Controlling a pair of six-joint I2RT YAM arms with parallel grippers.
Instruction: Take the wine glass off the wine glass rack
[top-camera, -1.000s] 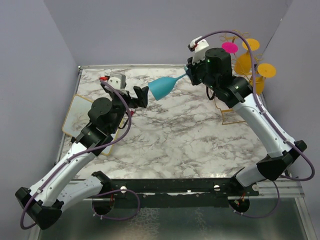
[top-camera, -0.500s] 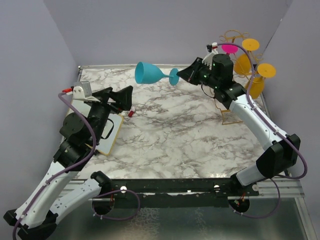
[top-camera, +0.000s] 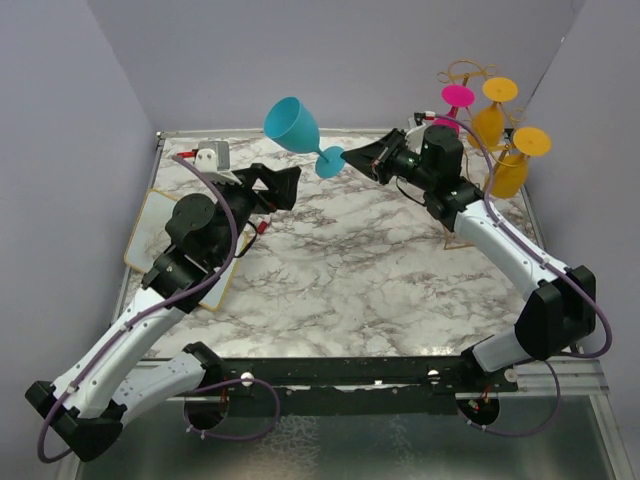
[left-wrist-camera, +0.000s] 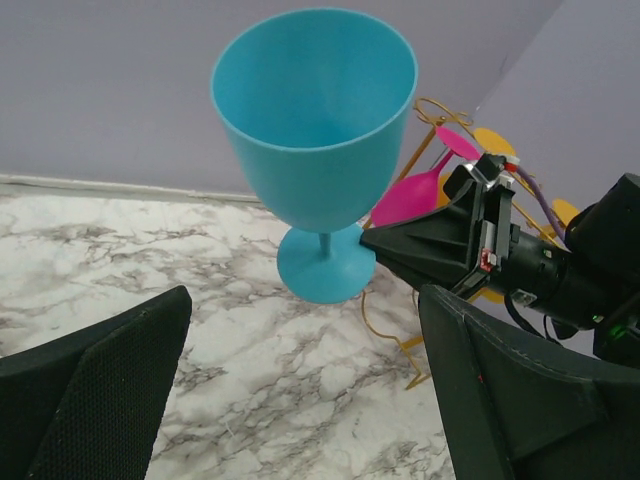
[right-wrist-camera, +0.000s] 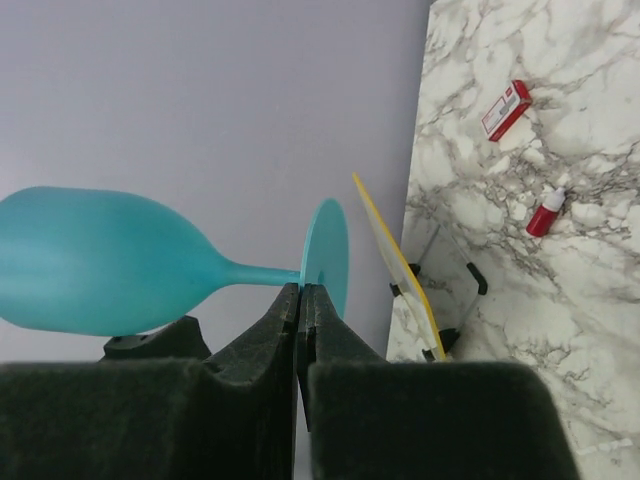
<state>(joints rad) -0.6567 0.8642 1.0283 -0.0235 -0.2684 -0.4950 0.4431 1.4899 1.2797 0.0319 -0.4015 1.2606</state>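
The right gripper (top-camera: 353, 158) is clamped tight on the edge of the round foot of the blue wine glass (top-camera: 292, 125). It holds the glass in the air above the far part of the marble table (top-camera: 350, 280), bowl tilted up and to the left, well clear of the gold wine glass rack (top-camera: 466, 71) at the far right corner, where one pink glass (top-camera: 458, 96) and two yellow glasses (top-camera: 488, 122) hang bowl-down. The left gripper (top-camera: 284, 184), jaws spread wide and holding nothing, points at the glass from the lower left, near its foot but apart from it
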